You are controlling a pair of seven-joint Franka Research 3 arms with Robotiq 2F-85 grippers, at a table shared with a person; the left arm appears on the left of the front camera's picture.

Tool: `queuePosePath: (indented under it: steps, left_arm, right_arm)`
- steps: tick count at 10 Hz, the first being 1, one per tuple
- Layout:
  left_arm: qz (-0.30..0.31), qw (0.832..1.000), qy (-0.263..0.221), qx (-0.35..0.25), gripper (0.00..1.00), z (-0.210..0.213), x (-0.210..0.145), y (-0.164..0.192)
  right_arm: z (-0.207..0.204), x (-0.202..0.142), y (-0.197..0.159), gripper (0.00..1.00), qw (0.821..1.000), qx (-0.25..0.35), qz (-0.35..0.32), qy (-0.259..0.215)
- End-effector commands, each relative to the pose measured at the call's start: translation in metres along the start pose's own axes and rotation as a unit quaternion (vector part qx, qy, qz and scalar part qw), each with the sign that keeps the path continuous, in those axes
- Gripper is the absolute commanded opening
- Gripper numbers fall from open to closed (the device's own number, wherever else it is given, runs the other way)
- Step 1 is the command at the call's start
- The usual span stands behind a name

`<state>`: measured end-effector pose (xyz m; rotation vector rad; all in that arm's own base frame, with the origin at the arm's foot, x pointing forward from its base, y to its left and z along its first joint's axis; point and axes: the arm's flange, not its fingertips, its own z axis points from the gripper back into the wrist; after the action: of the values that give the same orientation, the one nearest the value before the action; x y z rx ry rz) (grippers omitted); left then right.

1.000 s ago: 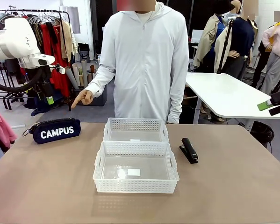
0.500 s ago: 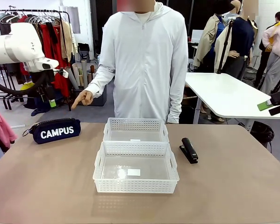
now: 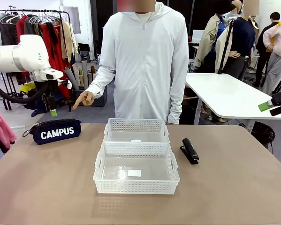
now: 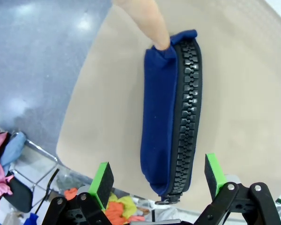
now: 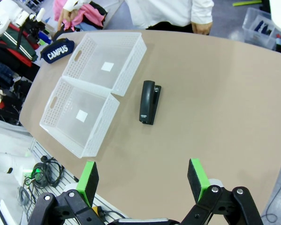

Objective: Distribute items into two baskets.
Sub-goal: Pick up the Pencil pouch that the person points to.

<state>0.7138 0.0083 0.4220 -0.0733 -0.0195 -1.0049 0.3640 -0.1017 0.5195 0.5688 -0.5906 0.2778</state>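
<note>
The navy CAMPUS pouch (image 3: 55, 131) lies at the table's far left. My left gripper (image 3: 50, 107) hangs open above it; in the left wrist view the pouch (image 4: 170, 112) lies zip up between the green pads (image 4: 102, 180) of the gripper (image 4: 158, 176). A person's finger (image 4: 152, 23) points at the pouch's far end. Two white baskets stand mid-table, one near (image 3: 135, 186) and one far (image 3: 136, 125), both with nothing in them. The black stapler (image 3: 189, 150) lies right of them. My right gripper (image 5: 142, 179) is open, high up to the right of the stapler (image 5: 148, 101), and juts in at the right edge (image 3: 271, 108).
A person in a white hoodie stands at the far edge, one hand (image 3: 84, 98) pointing down toward the pouch. The right wrist view takes in the pouch (image 5: 57, 50), the far basket (image 5: 131, 70) and the near basket (image 5: 100, 129). Bare tabletop (image 3: 234, 187) spreads to the right.
My left arm has lowered toward the pouch. The pouch, stapler, baskets and right gripper have stayed put.
</note>
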Motion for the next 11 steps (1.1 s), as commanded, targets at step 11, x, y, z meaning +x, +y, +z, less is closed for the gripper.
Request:
queuePosePath:
  steps: [11]
  left_arm:
    - [-0.082,0.997,-0.012,0.000,1.00,-0.080,-0.005,-0.008]
  right_arm:
    - [0.000,0.000,0.001,1.00,1.000,0.004,0.001,-0.002]
